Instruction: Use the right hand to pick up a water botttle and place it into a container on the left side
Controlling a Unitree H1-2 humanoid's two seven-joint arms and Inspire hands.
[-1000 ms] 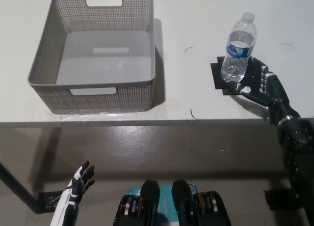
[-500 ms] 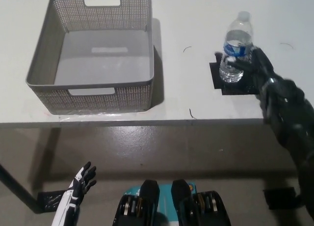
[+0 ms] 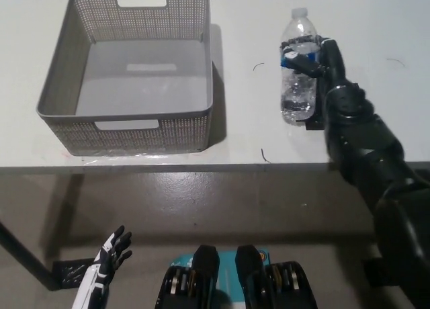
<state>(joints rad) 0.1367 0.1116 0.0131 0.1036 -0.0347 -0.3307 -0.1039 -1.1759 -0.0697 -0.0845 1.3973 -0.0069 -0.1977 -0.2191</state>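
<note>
Bottle in hand, basket waiting.
The black right hand point(image 3: 321, 62) has its fingers wrapped round the upright bottle point(image 3: 298, 67), to the basket's point(image 3: 57, 87) right. The grasp looks done; carrying and dropping it in remain. The left hand point(image 3: 107, 258) rests low, fingers spread, holding nothing.

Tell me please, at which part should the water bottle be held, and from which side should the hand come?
Probably around the labelled middle, from the right. The water bottle stands roughly upright with a narrow cap and round body, so a side wrap suits it. The black right hand grips there already. The white left hand rests low.
</note>
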